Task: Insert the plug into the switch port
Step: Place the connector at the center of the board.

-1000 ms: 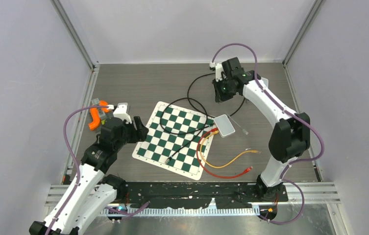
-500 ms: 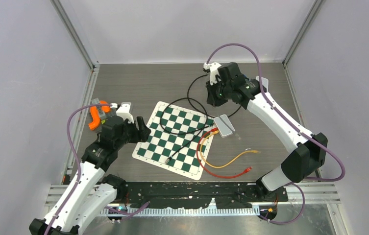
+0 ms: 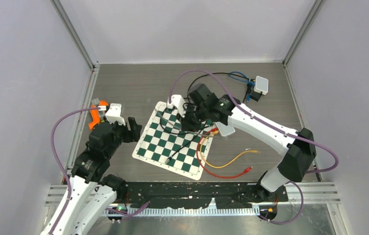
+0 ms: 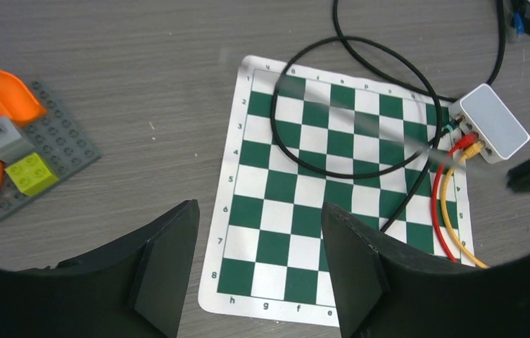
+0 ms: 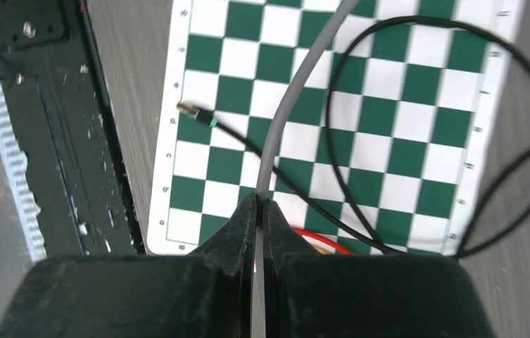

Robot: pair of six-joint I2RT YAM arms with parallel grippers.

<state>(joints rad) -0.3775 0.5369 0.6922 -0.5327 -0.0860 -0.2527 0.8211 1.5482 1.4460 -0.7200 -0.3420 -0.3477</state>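
The loose plug (image 5: 190,108) lies on the chessboard mat (image 3: 159,147) at the free end of a black cable (image 5: 241,141), with a green boot just behind its tip. Its long axis follows the cable on a diagonal, tip toward the mat's near-left corner and away from the switch (image 3: 225,129). Only the right wrist view shows it sharply — from the left wrist the cable slips behind a finger before it ends. The switch, a small pale box, sits at the mat's right edge with its port face turned toward the mat. The left wrist view shows a red cable (image 4: 438,211), a yellow cable (image 3: 238,156) and a green-booted plug seated there, detail too small from above. The right gripper (image 5: 256,205) hangs over the mat's far part, jaws pinched tight on a thin grey cable (image 5: 265,169) whose ends I cannot make out. The left gripper (image 4: 258,215) hovers by the mat's left edge, jaws wide, holding nothing. Along the mat's border I can read numbers running down to 8 and the letters h and g; any writing on the switch is too small to tell. A grey studded plate (image 4: 58,144) carrying an orange curved piece and a lime brick lies left of the mat — and a second white box (image 3: 261,84) with blue leads sits at the far right.
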